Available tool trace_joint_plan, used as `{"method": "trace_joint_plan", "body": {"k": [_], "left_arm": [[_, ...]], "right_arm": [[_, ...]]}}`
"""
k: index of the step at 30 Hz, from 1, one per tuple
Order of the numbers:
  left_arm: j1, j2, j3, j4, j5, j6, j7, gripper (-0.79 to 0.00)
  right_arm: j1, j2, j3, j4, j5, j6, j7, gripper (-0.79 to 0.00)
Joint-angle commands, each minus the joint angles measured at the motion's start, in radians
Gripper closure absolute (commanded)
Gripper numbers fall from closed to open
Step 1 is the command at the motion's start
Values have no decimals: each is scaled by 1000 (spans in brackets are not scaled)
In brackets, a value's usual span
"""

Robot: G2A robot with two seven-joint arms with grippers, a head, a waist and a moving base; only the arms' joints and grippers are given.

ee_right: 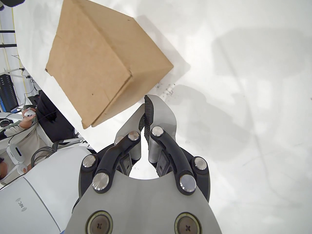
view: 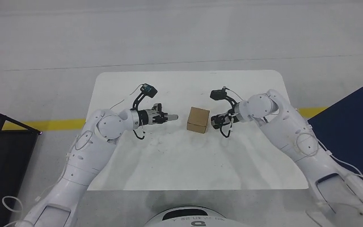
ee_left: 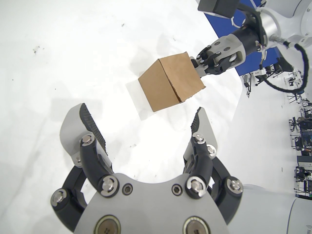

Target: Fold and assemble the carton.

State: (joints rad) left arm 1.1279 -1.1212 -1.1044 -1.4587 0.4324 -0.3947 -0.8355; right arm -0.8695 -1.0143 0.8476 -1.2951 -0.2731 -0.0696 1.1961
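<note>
A small brown carton [view: 198,120] stands closed as a cube in the middle of the white table [view: 187,85]. My left gripper [view: 173,117] is a short way to its left, open, with nothing between its fingers [ee_left: 93,127]. The carton [ee_left: 170,81] lies beyond those fingertips with a gap between. My right gripper [view: 213,121] is at the carton's right side, shut, its fingertips [ee_right: 147,103] right by the carton's lower edge [ee_right: 107,66]. Whether they touch it I cannot tell. One flap seam on the carton shows a slight gap.
The white table has free room on every side of the carton. A yellow floor stripe [view: 45,123] runs behind the left arm. A blue panel [view: 346,119] stands to the right of the table.
</note>
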Motion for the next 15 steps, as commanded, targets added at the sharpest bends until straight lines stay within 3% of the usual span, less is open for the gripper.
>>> {"method": "trace_joint_plan", "body": {"k": [1, 7, 15], "left_arm": [[0, 0, 0, 0, 0, 0, 0, -785], [0, 0, 0, 0, 0, 0, 0, -785], [0, 0, 0, 0, 0, 0, 0, -785]], "right_arm": [[-12, 7, 23, -6, 1, 19, -4, 0], [-43, 12, 26, -79, -20, 37, -19, 0], [-16, -7, -17, -72, -20, 3, -15, 0]]}}
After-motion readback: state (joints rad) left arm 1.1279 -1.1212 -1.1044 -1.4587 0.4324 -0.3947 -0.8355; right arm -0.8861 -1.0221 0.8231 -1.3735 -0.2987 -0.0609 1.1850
